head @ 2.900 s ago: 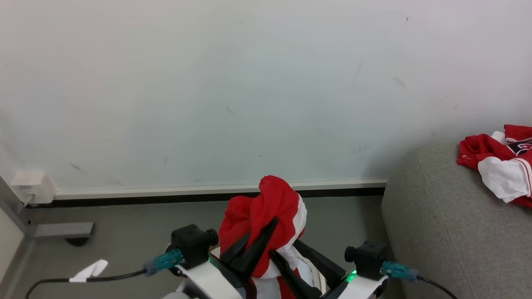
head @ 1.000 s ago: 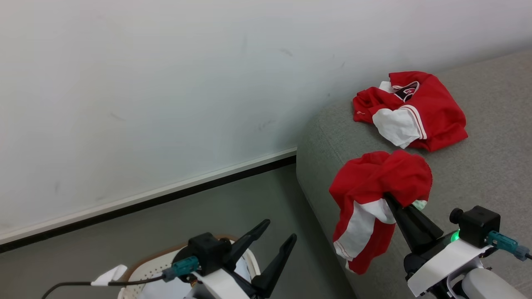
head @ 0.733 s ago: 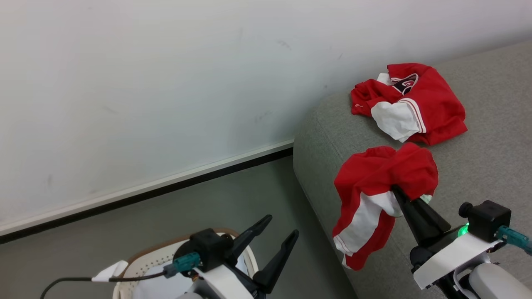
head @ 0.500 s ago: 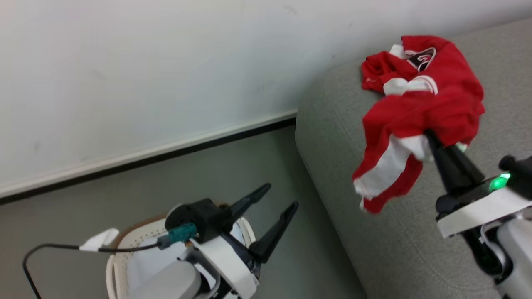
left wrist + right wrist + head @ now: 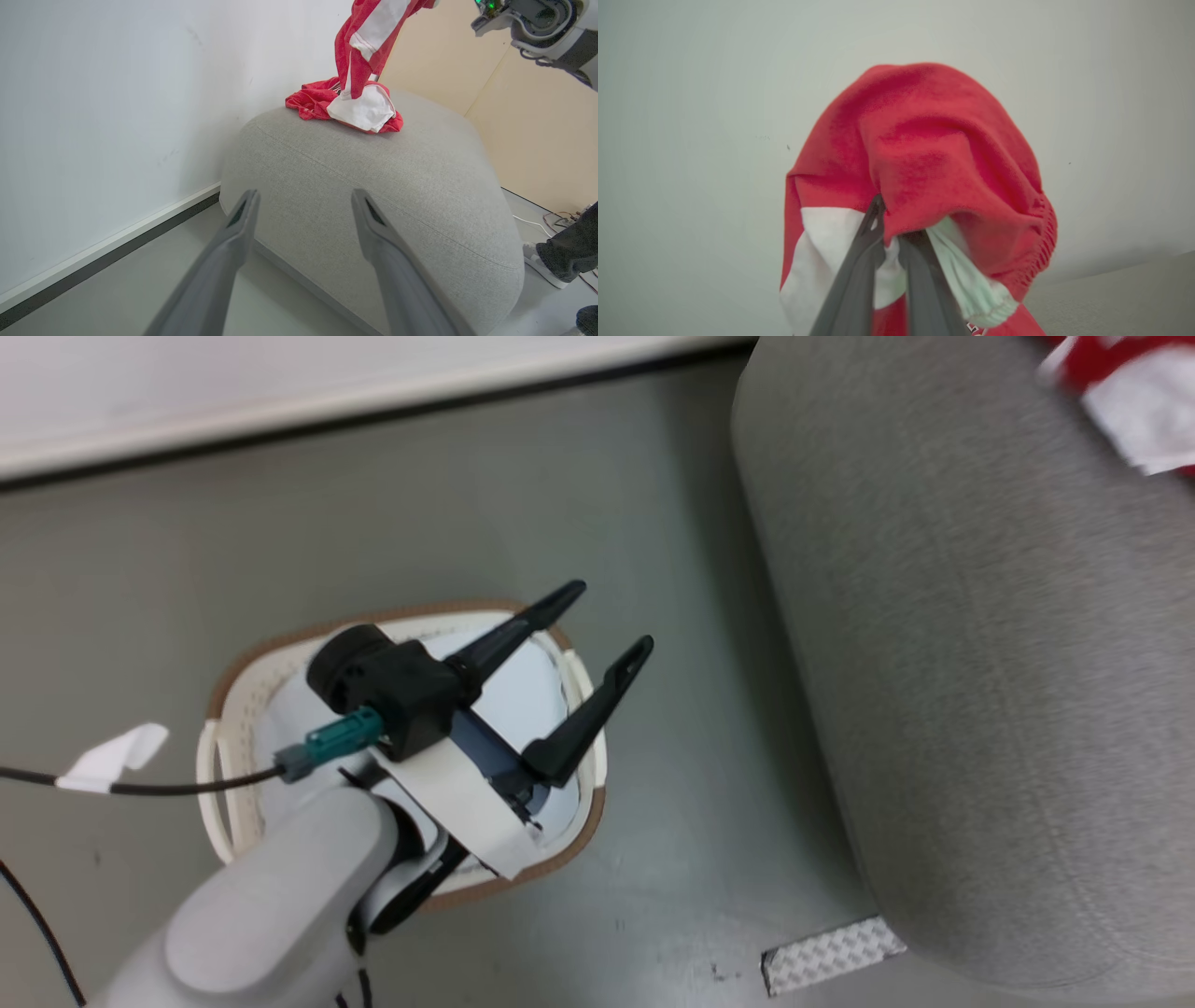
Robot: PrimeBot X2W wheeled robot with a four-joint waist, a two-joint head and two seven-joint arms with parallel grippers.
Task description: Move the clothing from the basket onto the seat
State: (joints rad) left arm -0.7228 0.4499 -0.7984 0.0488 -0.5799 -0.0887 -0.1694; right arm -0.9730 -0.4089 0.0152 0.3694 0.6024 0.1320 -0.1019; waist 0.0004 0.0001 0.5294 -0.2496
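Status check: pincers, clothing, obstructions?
Left pincer open over basket. Right pincer shut on clothing, dangling above seat. Another garment lies on seat beneath.

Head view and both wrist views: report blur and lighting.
Head view: motion blur smears the seat; the left gripper is sharper. Left wrist view: sharp and evenly lit. Right wrist view: the clothing in the right gripper is close and soft.

Before me a white wall (image 5: pixel 93 116) meets grey floor (image 5: pixel 280 541) at a dark baseboard (image 5: pixel 140 239). A textured plate (image 5: pixel 831 957) lies on the floor, a person's shoe (image 5: pixel 542 270) near a tan wall (image 5: pixel 537 130).
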